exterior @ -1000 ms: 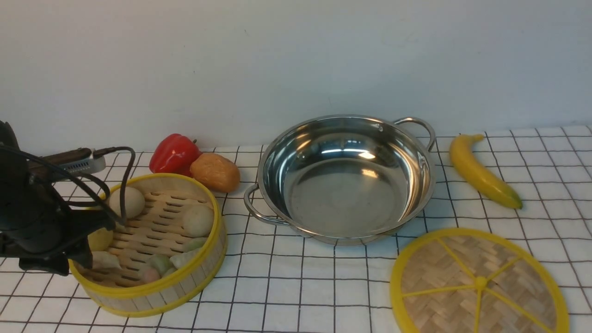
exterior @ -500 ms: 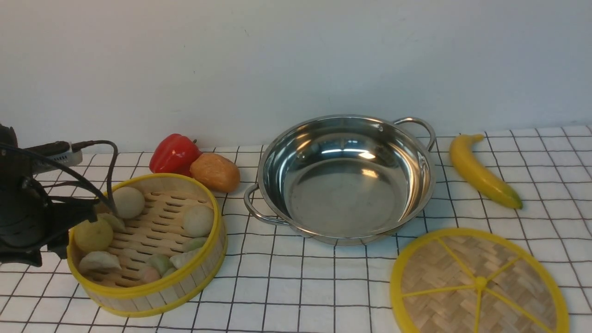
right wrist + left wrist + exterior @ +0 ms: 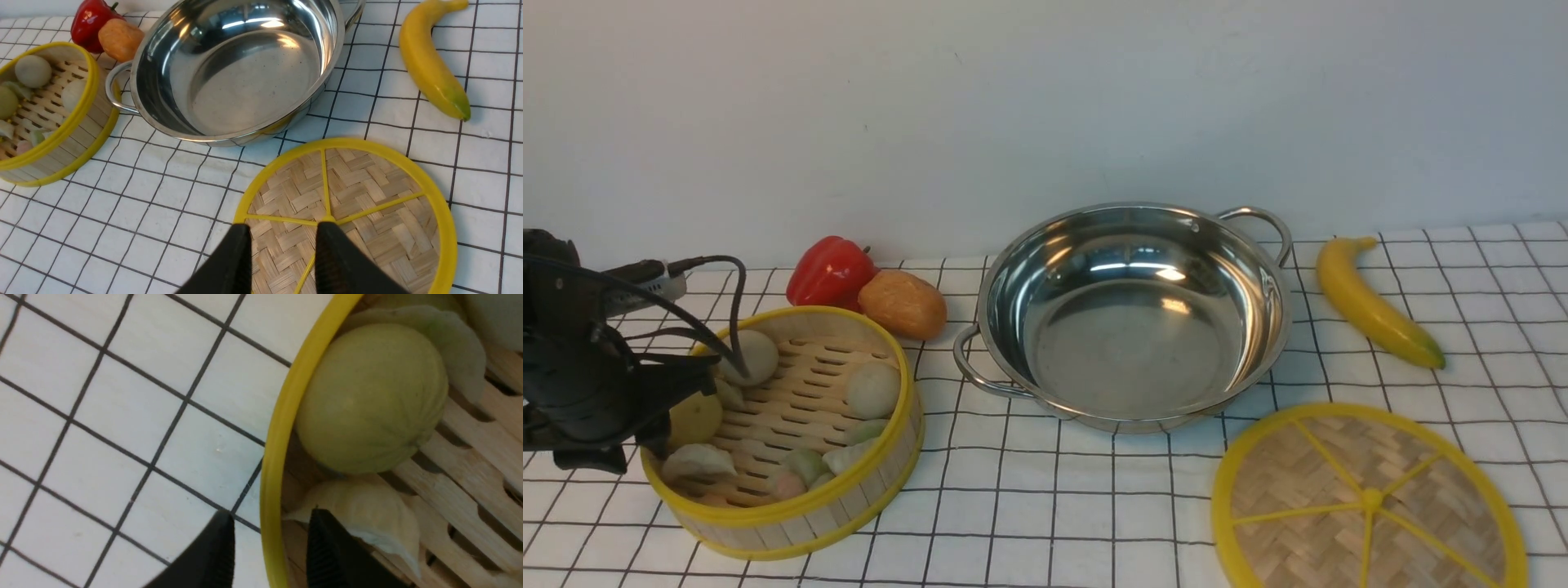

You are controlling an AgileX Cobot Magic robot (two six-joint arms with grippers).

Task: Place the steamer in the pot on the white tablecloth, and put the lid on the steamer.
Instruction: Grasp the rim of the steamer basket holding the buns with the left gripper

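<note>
Shift: left end effector has edged back over the steamer at its left rim, jaws part open, one finger outside, one inside, nothing clamped. Steamer rests on the white tablecloth, left of the empty pot. Grasp comes next, I judge.

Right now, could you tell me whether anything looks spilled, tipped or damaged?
Nothing stands out: the steamer sits upright with its food inside, the pot is upright and empty, and the lid lies flat.
</note>
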